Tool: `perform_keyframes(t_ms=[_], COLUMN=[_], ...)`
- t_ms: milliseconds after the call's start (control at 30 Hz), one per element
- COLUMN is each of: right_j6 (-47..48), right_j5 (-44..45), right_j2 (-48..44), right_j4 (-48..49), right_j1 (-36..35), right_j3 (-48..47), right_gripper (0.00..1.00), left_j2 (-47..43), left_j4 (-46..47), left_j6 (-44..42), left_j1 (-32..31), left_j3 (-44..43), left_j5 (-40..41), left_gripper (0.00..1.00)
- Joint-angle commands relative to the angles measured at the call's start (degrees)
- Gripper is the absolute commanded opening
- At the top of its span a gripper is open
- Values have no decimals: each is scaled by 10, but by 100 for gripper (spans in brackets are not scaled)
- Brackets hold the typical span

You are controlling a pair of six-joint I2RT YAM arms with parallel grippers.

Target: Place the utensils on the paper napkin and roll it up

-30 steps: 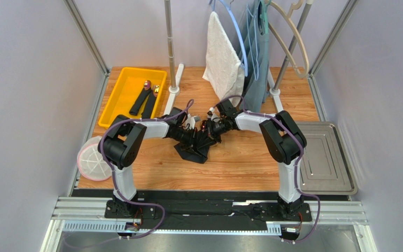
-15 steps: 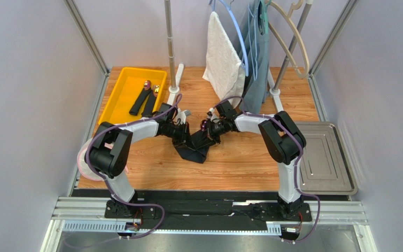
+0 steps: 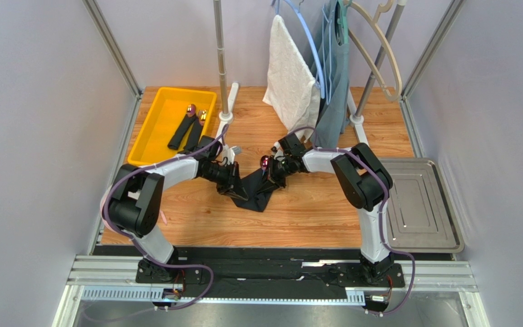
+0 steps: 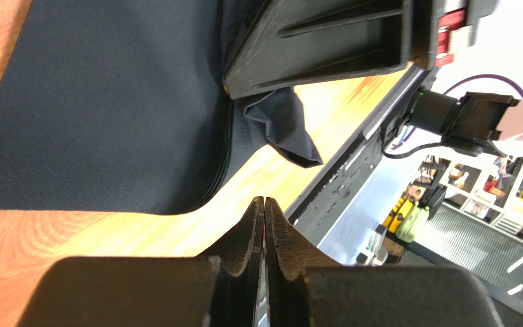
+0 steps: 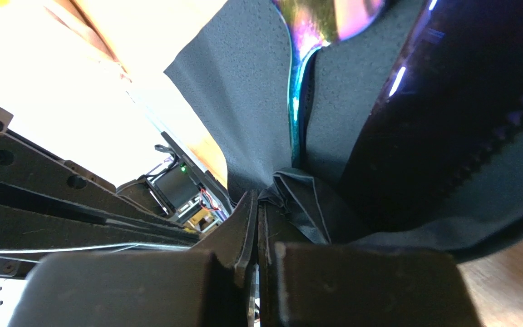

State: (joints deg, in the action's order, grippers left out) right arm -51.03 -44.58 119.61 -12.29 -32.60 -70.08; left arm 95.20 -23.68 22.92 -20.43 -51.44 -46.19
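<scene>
The black paper napkin (image 3: 256,195) lies bunched and partly folded on the wooden table between my two grippers. My right gripper (image 3: 272,180) is shut on a gathered fold of the napkin (image 5: 244,88); its jaws (image 5: 260,197) meet at the crumpled edge. A utensil with an iridescent purple-gold head (image 5: 319,17) and a thin blue stem (image 5: 293,102) lies inside the napkin, beside a dark glossy piece (image 5: 414,95). The head pokes out in the top view (image 3: 265,162). My left gripper (image 3: 237,187) is shut and empty (image 4: 264,202), just off the napkin's left edge (image 4: 107,102).
A yellow bin (image 3: 149,133) at the back left holds two finished black napkin rolls with utensil heads sticking out. A rack behind the napkin carries a white towel (image 3: 288,71) and a grey-blue garment (image 3: 334,68); its pole base (image 3: 225,119) stands close. A metal tray (image 3: 421,204) sits at right.
My left gripper has drawn back to the left, off the napkin. The napkin has gathered into a narrower bundle. My right gripper has stayed nearly in place.
</scene>
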Motion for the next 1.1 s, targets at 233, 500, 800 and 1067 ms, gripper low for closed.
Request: perform_keyframes(t_ms=[233, 500, 800, 1067], right_j6=[-14, -14, -7, -12], right_j5=[18, 21, 44, 62], right_j2=[-10, -4, 16, 45], right_j4=[16, 4, -17, -13], right_j1=[-18, -26, -36, -48], right_j3=[-24, -42, -60, -76], right_gripper=[0, 1, 2, 2], left_j2=[65, 104, 112, 81], left_j4=[-29, -36, -36, -9], left_j6=[-20, -12, -9, 4], left_j1=[4, 3, 3, 12], left_j3=[-27, -45, -45, -31], left_j5=[22, 44, 46, 13], left_gripper=[5, 2, 1, 2])
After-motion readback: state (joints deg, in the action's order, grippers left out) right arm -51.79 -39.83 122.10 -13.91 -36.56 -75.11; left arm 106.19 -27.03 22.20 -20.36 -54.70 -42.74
